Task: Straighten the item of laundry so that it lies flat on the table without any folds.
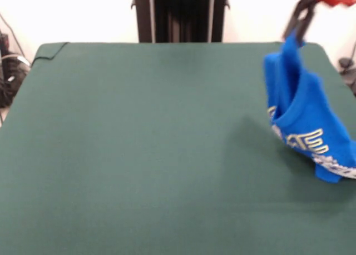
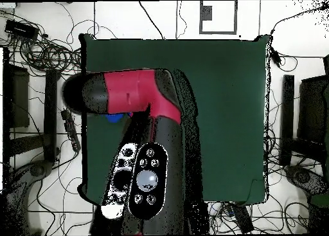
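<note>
Directly beneath tool (image 1: 298,28), T-shirt (image 1: 303,108) hangs bunched.

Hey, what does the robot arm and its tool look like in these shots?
The arm is bulky and rounded, with red shells and black joints; one black link carries an oval panel of round buttons beside a silvery strip. The tool is slim and dark under a red-orange part.

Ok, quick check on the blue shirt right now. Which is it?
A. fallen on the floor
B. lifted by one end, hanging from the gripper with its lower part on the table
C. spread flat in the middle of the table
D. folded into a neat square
B: in the front view the gripper holds the top of the shirt, which hangs bunched while its printed lower part trails on the table near the edge.
</note>
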